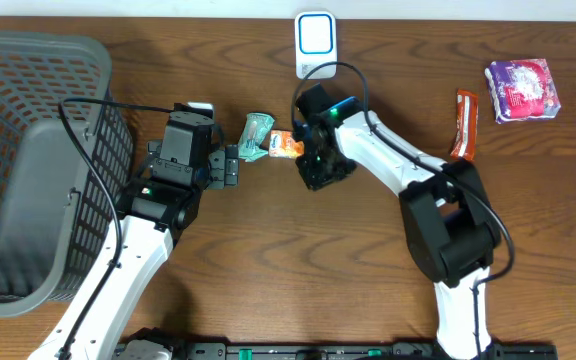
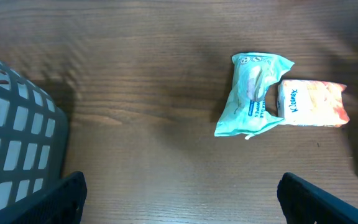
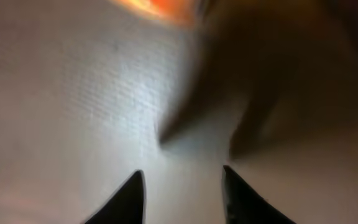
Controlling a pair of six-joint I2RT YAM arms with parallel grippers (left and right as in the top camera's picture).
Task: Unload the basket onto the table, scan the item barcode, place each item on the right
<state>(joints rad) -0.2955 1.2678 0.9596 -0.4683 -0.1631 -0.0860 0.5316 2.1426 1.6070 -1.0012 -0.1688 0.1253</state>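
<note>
Pincer (image 3: 182,173) at orange tissue pack (image 2: 312,104)

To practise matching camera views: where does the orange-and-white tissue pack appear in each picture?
Overhead: orange-and-white tissue pack at centre, right of the teal packet.
Left wrist: the pack at right, against the teal packet.
Right wrist: probably the blurred white-orange patch at the top edge.
Shared landmark: the teal packet (overhead, left wrist).

Overhead cam is looking straight down on the whole table (image 1: 288,265) from well above. Left wrist cam is facing down and fwd at mid range, framing the basket (image 2: 11,140) corner plus the teal packet (image 2: 253,93) and orange packet (image 2: 312,102) — both also showing in overhead. Right wrist cam is sitting v. close to a pale surface (image 3: 73,93), pic blurring — overlap w/ other views unclear.
</note>
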